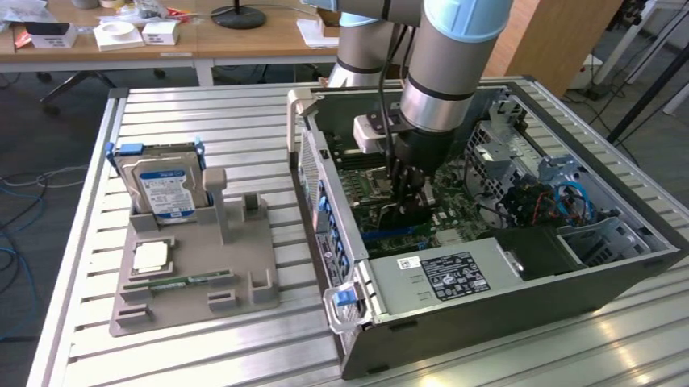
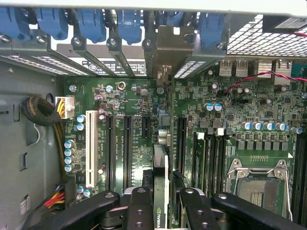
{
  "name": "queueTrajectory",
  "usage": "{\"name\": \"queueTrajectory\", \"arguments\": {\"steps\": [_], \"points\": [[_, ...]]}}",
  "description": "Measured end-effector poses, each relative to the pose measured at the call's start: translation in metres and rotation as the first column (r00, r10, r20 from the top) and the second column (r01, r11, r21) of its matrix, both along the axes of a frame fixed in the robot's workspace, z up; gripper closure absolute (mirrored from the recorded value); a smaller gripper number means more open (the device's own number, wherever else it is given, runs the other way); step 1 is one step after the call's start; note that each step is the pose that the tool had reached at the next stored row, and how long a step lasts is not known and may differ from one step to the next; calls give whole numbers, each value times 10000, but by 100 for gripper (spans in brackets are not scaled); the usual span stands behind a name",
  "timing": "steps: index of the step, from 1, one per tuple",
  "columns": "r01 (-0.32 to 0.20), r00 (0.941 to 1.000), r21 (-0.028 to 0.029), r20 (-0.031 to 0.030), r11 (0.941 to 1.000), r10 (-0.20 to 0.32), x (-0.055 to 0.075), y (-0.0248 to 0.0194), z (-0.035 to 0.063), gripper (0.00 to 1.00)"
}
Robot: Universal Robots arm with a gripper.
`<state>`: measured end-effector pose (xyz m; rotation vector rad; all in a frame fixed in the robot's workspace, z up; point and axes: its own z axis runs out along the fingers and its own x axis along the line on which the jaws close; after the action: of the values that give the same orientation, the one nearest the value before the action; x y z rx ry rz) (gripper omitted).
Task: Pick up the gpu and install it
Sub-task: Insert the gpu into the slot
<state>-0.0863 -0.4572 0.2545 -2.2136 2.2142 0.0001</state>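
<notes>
Wrist view — gpu point(image 2: 160, 165) edge-on in gripper point(image 2: 164, 194)

The thin dark gpu point(image 2: 161, 179) stands on edge over the motherboard point(image 2: 122, 103), gripped by the tool point(image 2: 161, 207).

Computer case point(image 1: 485, 318): sheet metal, matt dark grey outside, bare dull steel within.
Inside case: motherboard point(image 2: 124, 96) green, lacquer-glossy; gpu point(image 2: 160, 167) matt black along edge; gripper point(image 2: 162, 203) matt black; slot clips point(image 2: 91, 24) smooth blue plastic.
Beside case: table point(image 1: 215, 121) ribbed aluminium, satin sheen; holder point(image 1: 242, 282) matt grey plastic; hard drive point(image 1: 161, 189) silver metal, glossy paper label.
</notes>
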Motion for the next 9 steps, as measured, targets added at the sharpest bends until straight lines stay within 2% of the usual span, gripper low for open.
{"name": "queueTrajectory", "arguments": {"steps": [9], "points": [[0, 10000, 1, 1, 10000, 0, 0, -10, -11, 74]]}}
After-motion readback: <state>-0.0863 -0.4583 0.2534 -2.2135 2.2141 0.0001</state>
